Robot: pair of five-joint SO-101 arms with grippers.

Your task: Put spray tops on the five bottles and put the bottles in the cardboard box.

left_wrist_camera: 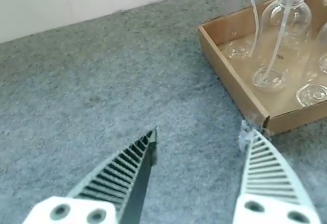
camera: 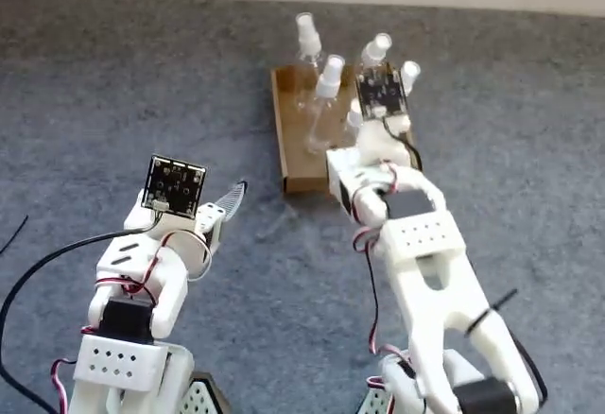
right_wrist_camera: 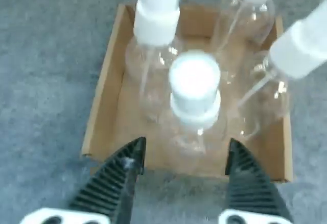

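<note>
Capped bottles — in cardboard box

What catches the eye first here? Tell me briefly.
The cardboard box at the table's far middle, crowded with upright clear bottles wearing white spray tops. The right tool hangs open just above them, while the left tool sits open over the grey carpet near the box's corner.

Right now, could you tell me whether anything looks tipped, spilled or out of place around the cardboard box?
Nothing stands out. The bottles stand upright inside the cardboard box, each visible one wearing a white spray top, and nothing lies spilled on the carpet. The right gripper hangs open above them, empty.
</note>
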